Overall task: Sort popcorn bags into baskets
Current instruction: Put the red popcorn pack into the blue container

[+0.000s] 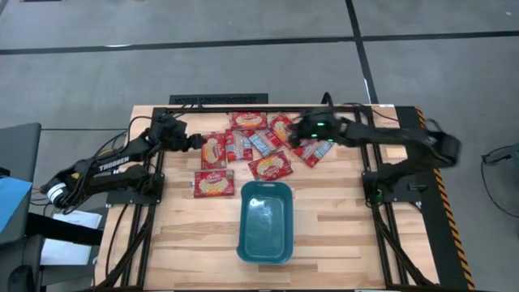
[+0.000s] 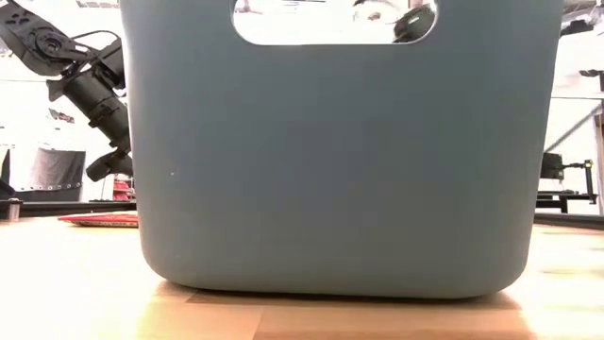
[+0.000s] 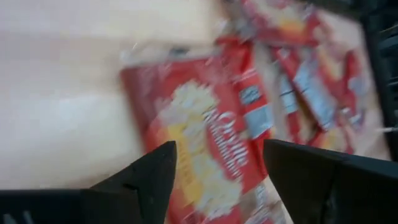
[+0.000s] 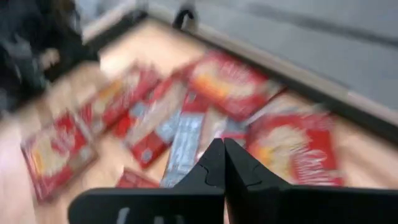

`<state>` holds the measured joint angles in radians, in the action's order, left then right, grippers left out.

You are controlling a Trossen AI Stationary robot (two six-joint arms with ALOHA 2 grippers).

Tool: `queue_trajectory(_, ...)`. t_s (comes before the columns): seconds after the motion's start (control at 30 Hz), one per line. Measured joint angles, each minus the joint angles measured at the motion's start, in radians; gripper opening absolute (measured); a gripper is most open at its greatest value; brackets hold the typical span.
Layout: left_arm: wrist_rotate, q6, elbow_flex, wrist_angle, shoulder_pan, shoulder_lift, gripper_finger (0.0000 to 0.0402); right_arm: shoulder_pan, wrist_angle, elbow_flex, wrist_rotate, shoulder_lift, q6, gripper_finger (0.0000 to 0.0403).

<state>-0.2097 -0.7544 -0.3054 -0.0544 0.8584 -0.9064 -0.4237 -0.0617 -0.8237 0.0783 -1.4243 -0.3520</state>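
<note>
Several red popcorn bags (image 1: 270, 166) lie flat in a loose, partly overlapping cluster at the far middle of the table. The teal basket (image 1: 265, 221) stands nearer, in the middle, with no bag showing inside. My left gripper (image 1: 197, 143) is at the cluster's left end, open, its fingers (image 3: 155, 177) on either side of a bag (image 3: 199, 137) that lies beneath them; I cannot tell whether they touch it. My right gripper (image 1: 293, 136) hovers over the cluster's right part, shut (image 4: 222, 163) with nothing between its fingers, above the bags (image 4: 233, 84).
A single bag (image 1: 212, 183) lies apart, left of the basket's far end. In the low view the basket's wall (image 2: 330, 170) fills most of the picture. Bare wood lies left and right of the basket. The arms' dark frames run along both side edges.
</note>
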Motion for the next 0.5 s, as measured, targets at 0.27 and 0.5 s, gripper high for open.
queue_trajectory(0.27,-0.023,0.05,0.0,-0.063,0.03,-0.094,0.0229,0.082,-0.015,-0.334,-0.158,-0.401,0.09,0.0006)
queue_trajectory(0.5,-0.03,0.1,0.0,-0.057,0.031,-0.171,0.0229,0.116,0.129,-0.632,-0.204,-0.621,0.2,0.0012)
